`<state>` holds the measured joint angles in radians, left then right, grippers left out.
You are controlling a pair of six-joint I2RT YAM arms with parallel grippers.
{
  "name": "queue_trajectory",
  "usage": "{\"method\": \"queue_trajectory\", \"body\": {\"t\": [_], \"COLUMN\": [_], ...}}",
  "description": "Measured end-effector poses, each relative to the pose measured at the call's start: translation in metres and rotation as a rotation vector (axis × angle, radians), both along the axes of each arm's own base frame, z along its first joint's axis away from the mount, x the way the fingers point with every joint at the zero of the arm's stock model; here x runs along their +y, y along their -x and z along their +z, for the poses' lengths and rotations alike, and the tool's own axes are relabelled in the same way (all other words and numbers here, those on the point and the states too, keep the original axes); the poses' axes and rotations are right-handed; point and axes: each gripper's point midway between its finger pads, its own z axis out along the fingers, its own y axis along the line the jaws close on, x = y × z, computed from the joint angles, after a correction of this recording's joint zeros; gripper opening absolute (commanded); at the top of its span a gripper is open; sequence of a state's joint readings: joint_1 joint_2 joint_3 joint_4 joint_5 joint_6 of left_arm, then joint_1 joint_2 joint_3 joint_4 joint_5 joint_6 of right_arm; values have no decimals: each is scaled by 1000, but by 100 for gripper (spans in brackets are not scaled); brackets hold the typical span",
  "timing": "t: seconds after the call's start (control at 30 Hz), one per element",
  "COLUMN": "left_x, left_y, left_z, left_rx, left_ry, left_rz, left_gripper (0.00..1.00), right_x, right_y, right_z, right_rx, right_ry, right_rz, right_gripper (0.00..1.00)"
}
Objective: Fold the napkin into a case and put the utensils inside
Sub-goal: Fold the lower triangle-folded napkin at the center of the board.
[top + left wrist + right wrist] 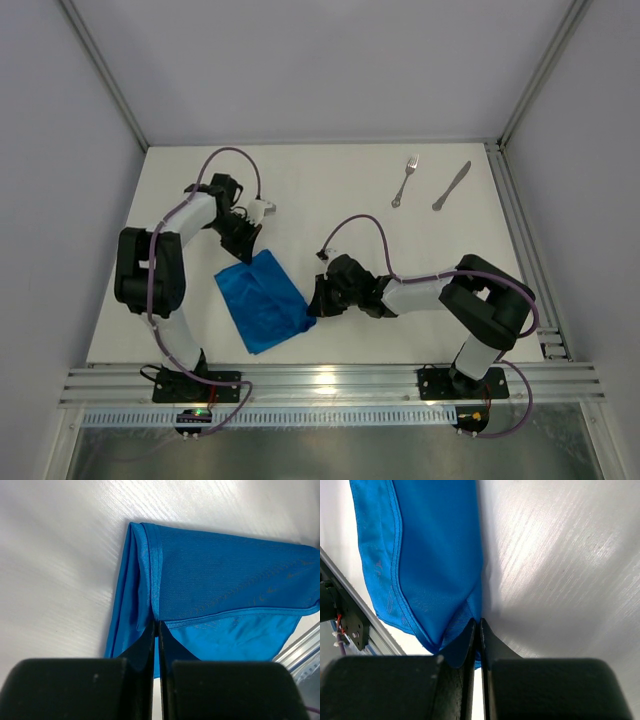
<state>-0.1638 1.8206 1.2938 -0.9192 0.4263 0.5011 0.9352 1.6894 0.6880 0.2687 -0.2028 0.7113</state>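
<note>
The bright blue napkin (262, 301) lies folded in a slanted oblong on the white table, near the front left. My left gripper (247, 252) is shut on its far corner; in the left wrist view (156, 622) the jaws pinch the hemmed edge of the napkin (225, 580). My right gripper (313, 305) is shut on its right corner; in the right wrist view (479, 621) the napkin (435, 555) lies on the table, its corner between the closed jaws. The silver fork (405, 181) and silver knife (451, 187) lie side by side at the far right, away from both grippers.
An aluminium rail (330, 381) runs along the table's front edge, with another rail (520, 240) down the right side. White enclosure walls stand on the left, back and right. The rail also shows in the right wrist view (350, 615).
</note>
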Motion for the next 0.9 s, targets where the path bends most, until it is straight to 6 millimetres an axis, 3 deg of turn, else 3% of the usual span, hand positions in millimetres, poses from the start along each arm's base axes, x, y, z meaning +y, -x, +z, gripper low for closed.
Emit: {"method": "queue_trajectory", "body": {"t": [0.27, 0.53, 0.6, 0.8, 0.9], "left_x": [10, 11, 12, 12, 13], "left_y": [3, 3, 3, 7, 9], "left_z": [-16, -23, -24, -30, -31], "left_rx": [20, 15, 15, 20, 19], "left_ry": [-53, -60, -60, -61, -62], "left_rz": [-25, -44, -48, -56, -65], "left_gripper": [0, 0, 0, 0, 0], "right_x": [0, -3, -5, -12, 4], "right_y": [-1, -6, -8, -22, -26], "right_z": [0, 5, 9, 41, 68], "right_rx": [-7, -57, -75, -187, -275], "right_ry": [10, 75, 96, 178, 171], "right_rz": [1, 34, 41, 39, 59], "right_gripper": [8, 28, 29, 28, 22]}}
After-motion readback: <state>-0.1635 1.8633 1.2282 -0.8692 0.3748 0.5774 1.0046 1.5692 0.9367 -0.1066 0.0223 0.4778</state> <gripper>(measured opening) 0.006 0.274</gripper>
